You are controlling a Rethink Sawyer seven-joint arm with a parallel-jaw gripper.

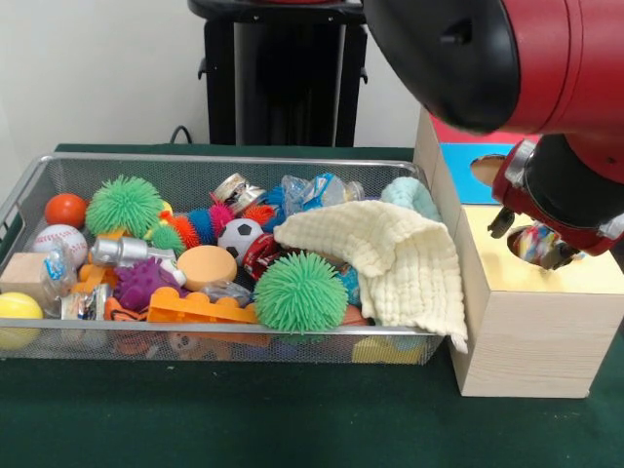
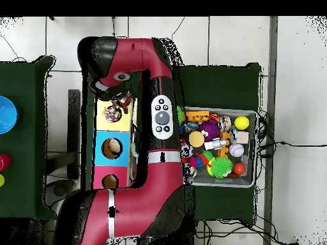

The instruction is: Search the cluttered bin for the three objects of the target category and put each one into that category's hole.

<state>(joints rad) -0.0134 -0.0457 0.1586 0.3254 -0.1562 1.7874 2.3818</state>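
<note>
My gripper (image 1: 531, 240) hangs over the yellow top (image 1: 595, 278) of the wooden hole box at the right. A small multicoloured ball (image 1: 535, 243) sits at the mouth of the yellow panel's hole, between the spread fingers, and a gap shows beside the left fingertip (image 1: 502, 223). In the overhead view the same ball (image 2: 112, 114) lies in the yellow section (image 2: 102, 122), just off the gripper (image 2: 122, 102). The wire bin (image 1: 224, 161) holds balls: a baseball (image 1: 60, 240), a soccer ball (image 1: 239, 235), an orange ball (image 1: 65, 209), a yellow ball (image 1: 19, 308) and two green spiky balls (image 1: 300, 292).
A cream cloth (image 1: 400, 263) drapes over the bin's right end and rim. Orange toy bricks (image 1: 190, 310), a wooden block (image 1: 21, 273) and small cans fill the bin. The box also has a blue section (image 2: 110, 148) and a red section (image 2: 110, 180), each with a hole.
</note>
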